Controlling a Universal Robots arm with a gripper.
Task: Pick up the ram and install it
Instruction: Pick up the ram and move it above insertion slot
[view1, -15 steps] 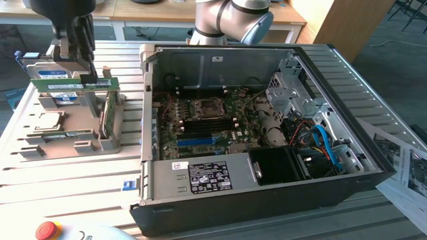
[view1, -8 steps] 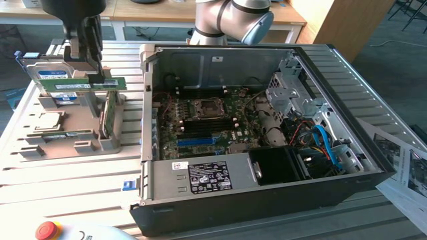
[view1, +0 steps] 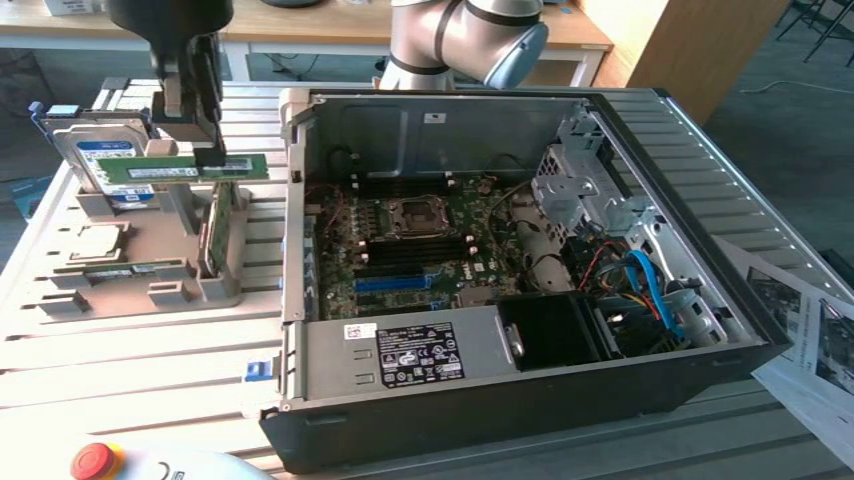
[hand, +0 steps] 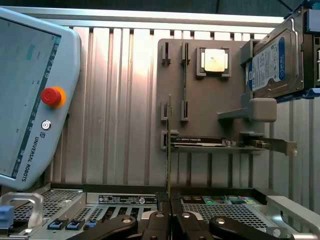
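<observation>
Ram (view1: 160, 171) in hand (view1: 200, 152) above fixture (view1: 150, 238)

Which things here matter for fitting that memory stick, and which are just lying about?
In the job: the ram, gripped in the hand; the open computer case; its motherboard.
Lying about: hard drive, processor chip, green circuit card, control tablet, papers.

The ribbed silver metal table top (view1: 134, 360) has a dull brushed sheen. At nine o'clock from the black computer case (view1: 441, 130), whose inner walls are bare grey sheet metal, the grey block-shaped plastic holder (view1: 147, 235) looks matt. The thin green circuit-board ram (view1: 160, 170) looks smooth. White printed paper sheets (view1: 801, 330) lie at the case's three o'clock.
</observation>
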